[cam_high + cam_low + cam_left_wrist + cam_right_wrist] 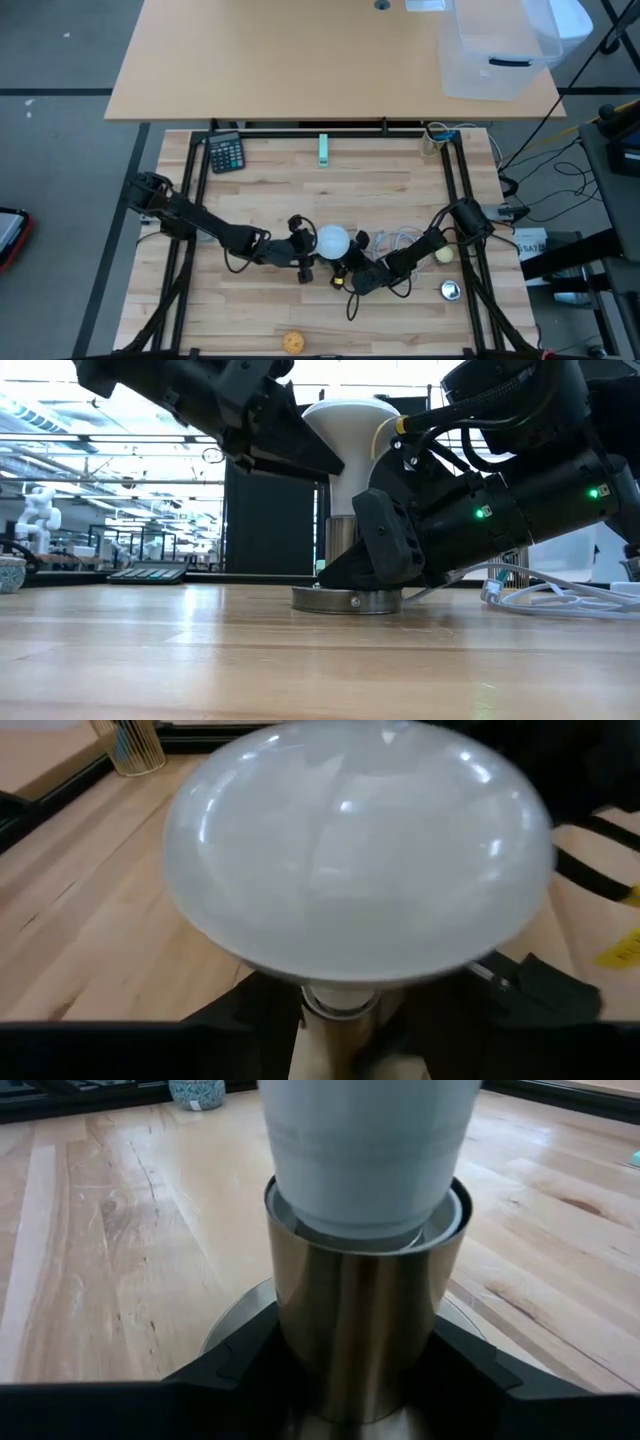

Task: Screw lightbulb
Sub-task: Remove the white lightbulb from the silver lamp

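The lightbulb [332, 240] stands upright with its neck seated in a metal socket [365, 1330], near the middle of the wooden table [300, 190]. The left end effector [303, 252] sits just beside the lightbulb at globe height; in the left wrist view the frosted globe [355, 850] fills the frame directly ahead of its fingers, but whether those fingers press the glass cannot be told. The right end effector [350, 275] lies on the lightbulb's other side, lower down (below the globe), its two dark fingers [235, 1375] part open at either flank of the socket, which rises from a flat round base [345, 600] on the table.

Farther from the lightbulb, toward the table's far edge, lie a calculator [226, 153] and a small green piece [324, 149]. A clear plastic bin [500, 50] rests on the adjoining light desk [280, 50] beyond that edge; its contents cannot be made out. A small yellowish ball [444, 255] and a grey disc [450, 290] lie past the right arm, and an orange ball [292, 342] sits near the table's front edge.
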Tool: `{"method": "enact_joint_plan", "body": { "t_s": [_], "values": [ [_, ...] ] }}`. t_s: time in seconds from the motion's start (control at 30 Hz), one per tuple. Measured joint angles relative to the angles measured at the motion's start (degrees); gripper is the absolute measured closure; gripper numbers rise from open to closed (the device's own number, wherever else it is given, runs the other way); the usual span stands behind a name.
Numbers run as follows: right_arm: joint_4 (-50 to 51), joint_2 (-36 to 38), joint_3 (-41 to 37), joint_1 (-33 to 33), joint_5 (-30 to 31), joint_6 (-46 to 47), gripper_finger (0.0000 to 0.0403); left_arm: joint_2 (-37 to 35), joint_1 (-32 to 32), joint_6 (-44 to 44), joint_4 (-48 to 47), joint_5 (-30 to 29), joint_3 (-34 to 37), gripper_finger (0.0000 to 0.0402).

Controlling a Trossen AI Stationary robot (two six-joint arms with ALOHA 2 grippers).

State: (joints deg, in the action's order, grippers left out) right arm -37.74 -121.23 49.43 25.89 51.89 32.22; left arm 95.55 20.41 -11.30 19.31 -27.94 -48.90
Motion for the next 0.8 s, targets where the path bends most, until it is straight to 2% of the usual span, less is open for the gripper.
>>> {"method": "enact_joint_plan", "body": {
  "t_s": [0.3, 0.5, 0.63, 0.8],
  "values": [
    [-1.11, -0.06, -0.04, 0.35, 0.06, -0.34, 0.0199, -4.18, 3.60, -2.46, -6.12, -2.76, -0.07, 0.0230],
    [-1.35, 1.53, -0.11, 1.57, 0.27, -0.62, 0.0173, -4.79, 8.09, -11.14, -13.01, -8.10, -0.06, 0.0230],
    [-1.68, 3.41, -0.11, 2.28, 1.76, -1.44, 0.0166, -4.77, 12.43, -18.20, -14.93, -15.32, -0.02, 0.0230],
    [-1.94, 5.69, -0.09, 2.34, 2.07, -3.05, 0.0165, -2.08, 19.72, -26.90, -15.95, -28.97, 0.00, 0.0230]
  ]
}}
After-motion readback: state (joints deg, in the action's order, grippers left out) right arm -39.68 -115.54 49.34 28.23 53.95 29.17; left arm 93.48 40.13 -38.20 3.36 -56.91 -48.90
